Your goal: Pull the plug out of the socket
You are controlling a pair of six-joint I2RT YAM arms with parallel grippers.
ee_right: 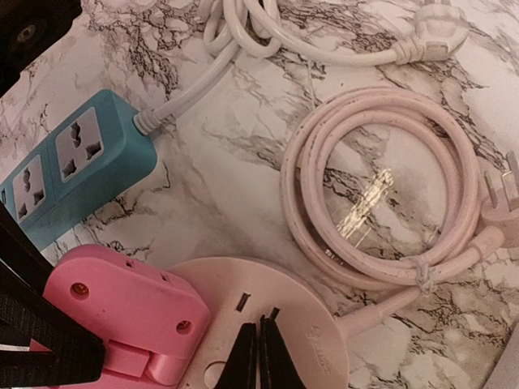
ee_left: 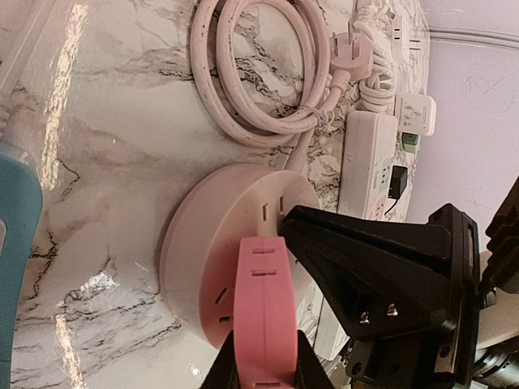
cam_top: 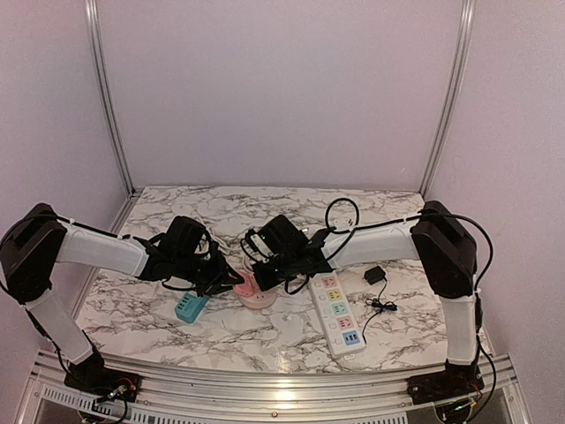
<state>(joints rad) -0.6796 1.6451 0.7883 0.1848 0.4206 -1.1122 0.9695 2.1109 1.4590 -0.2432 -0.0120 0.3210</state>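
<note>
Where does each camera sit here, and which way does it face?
Top external: above and behind the bases, looking down on the marble table; left arm and right arm show.
Left wrist: on the left arm, facing the round pink socket; left gripper clamps the pink plug.
Right wrist: looking down on that socket; shut right gripper touches it.
Both wrist views share the coiled pink cord.

A white bench (cam_top: 177,331) veined in grey like marble fills a small enclosure, closed in by a plain, pale lilac back wall (cam_top: 282,88) and matching side walls (cam_top: 44,115). Slim aluminium uprights (cam_top: 108,97) mark the two rear corners, and a ribbed aluminium rail (cam_top: 282,390) runs along the near edge. Soft, even light fills the space, leaving bright glints on the glossy benchtop.
</note>
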